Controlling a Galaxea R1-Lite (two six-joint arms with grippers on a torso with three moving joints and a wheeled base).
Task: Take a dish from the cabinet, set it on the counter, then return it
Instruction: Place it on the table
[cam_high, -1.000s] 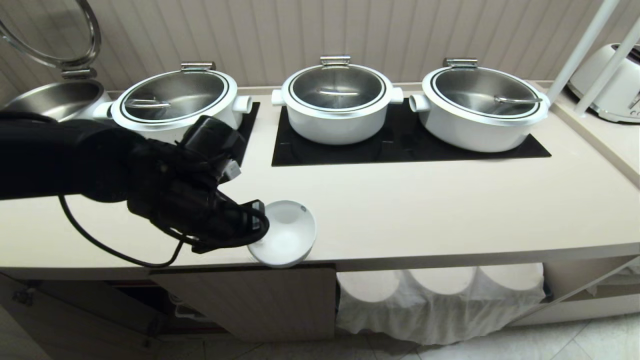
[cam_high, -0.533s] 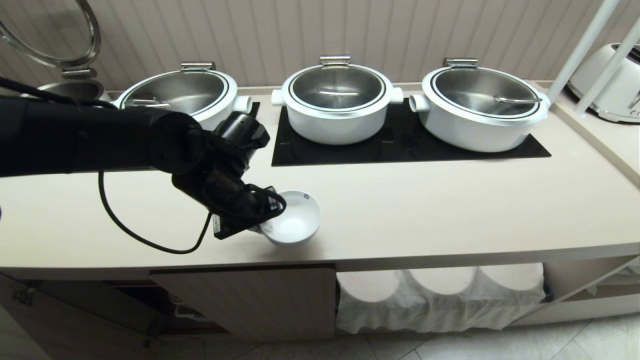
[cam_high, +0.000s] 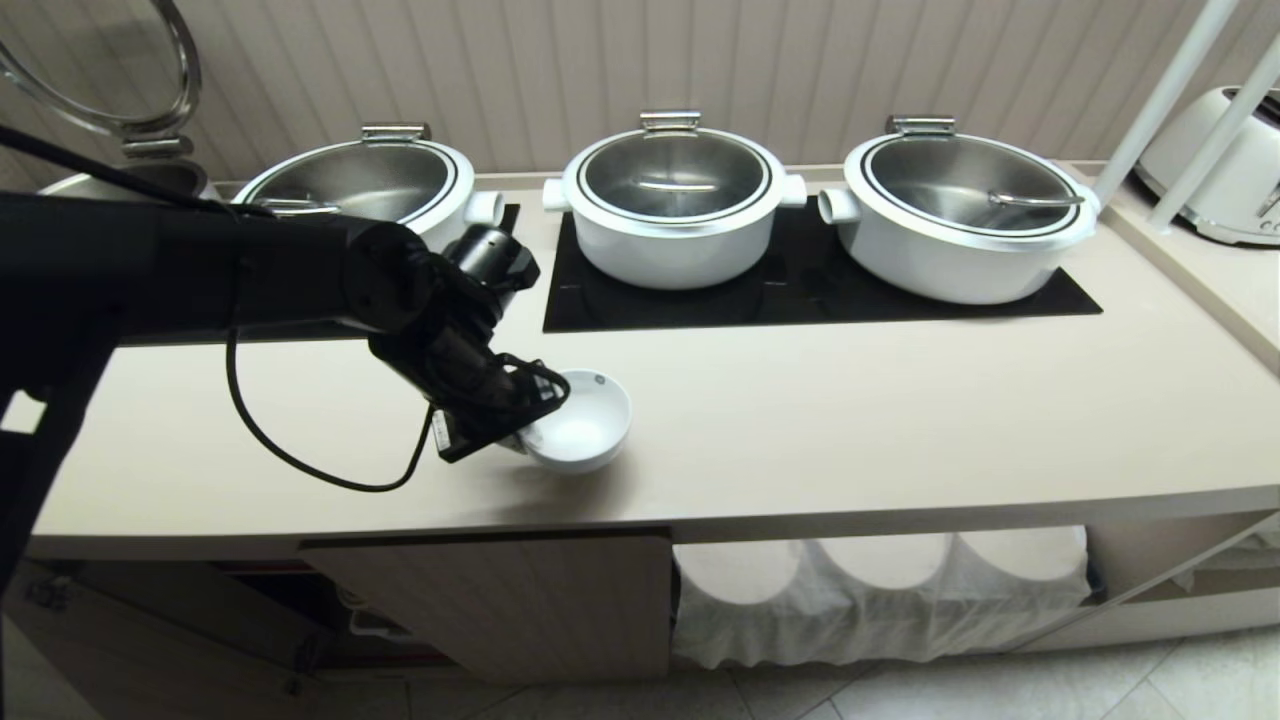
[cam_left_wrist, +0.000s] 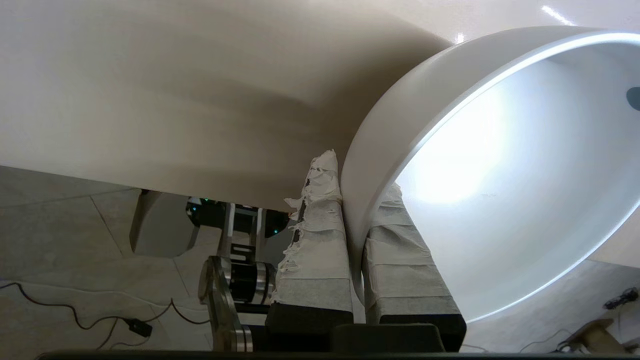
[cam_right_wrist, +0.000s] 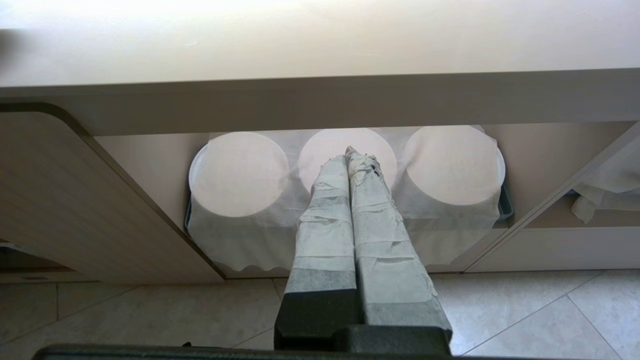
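Left gripper (cam_high: 520, 425) clamped on the rim of the white bowl (cam_high: 580, 432), one taped finger (cam_left_wrist: 317, 240) outside the wall, the other inside. Bowl tilted over the beige counter (cam_high: 850, 420), near its front edge, above the cabinet door (cam_high: 520, 600). Right gripper (cam_right_wrist: 352, 152) parked low, fingers pressed together, facing the cloth-draped niche (cam_right_wrist: 345, 195).

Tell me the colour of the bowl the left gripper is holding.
Plain white bowl, with one tiny dark speck inside near the rim; the head view shows it best.
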